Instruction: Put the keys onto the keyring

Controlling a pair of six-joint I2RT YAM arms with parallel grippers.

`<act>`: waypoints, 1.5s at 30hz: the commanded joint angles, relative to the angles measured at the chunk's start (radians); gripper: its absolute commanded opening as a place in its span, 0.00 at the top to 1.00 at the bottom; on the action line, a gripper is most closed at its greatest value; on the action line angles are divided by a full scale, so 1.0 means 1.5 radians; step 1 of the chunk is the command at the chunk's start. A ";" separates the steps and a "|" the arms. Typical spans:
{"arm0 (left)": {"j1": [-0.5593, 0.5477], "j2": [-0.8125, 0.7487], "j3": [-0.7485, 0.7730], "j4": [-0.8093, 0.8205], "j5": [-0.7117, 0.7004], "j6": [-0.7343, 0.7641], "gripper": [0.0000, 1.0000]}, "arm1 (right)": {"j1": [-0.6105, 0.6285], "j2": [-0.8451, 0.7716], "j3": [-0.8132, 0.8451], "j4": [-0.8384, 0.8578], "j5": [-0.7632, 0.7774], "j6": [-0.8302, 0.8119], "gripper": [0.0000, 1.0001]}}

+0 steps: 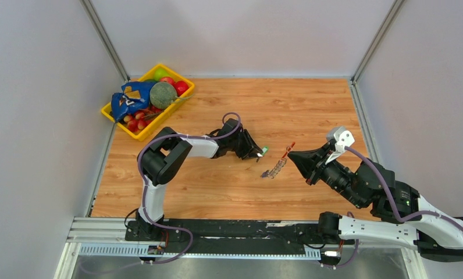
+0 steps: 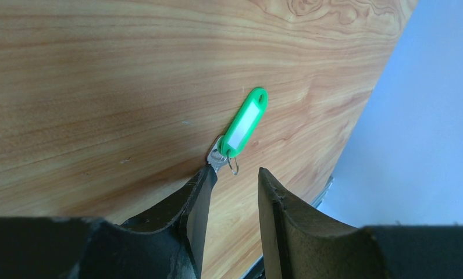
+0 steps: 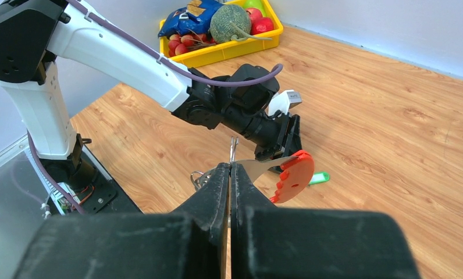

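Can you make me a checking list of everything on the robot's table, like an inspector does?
Surface: wooden table, no spills seen.
Job's things: green key lying flat on the wood; keyring, with a red piece and a chain, held by the right gripper; no blue key made out.
Clutter: yellow basket in the far left corner, holding a melon, small red fruit and a blue bag.
Grippers: left gripper open, one finger at the key's metal end; right gripper shut on the keyring.
Cables: purple cable along each arm, no snag seen.
Surroundings: pale walls on three sides; metal rail at the near edge.
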 commanded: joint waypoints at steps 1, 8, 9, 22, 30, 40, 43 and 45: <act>-0.005 -0.016 0.021 -0.005 -0.006 -0.004 0.57 | 0.003 -0.011 0.001 0.024 0.013 0.001 1.00; -0.009 -0.010 0.029 -0.006 -0.005 -0.006 0.57 | 0.003 -0.011 -0.001 0.025 0.011 0.003 1.00; -0.009 -0.008 0.031 -0.006 -0.006 -0.008 0.57 | 0.003 -0.012 -0.002 0.025 0.011 0.003 1.00; -0.014 0.001 0.049 -0.016 -0.009 -0.005 0.57 | 0.003 -0.020 -0.004 0.025 0.012 0.003 1.00; -0.015 -0.004 0.040 -0.021 -0.017 -0.001 0.57 | 0.003 -0.022 -0.006 0.025 0.010 0.003 1.00; -0.015 0.009 0.044 -0.020 -0.014 -0.002 0.57 | 0.003 -0.022 -0.005 0.024 0.008 0.003 1.00; -0.015 0.010 0.045 -0.023 -0.015 -0.001 0.57 | 0.003 -0.021 -0.007 0.024 0.010 0.001 1.00; -0.015 0.008 0.043 -0.023 -0.015 0.000 0.58 | 0.003 -0.022 -0.008 0.024 0.010 0.001 1.00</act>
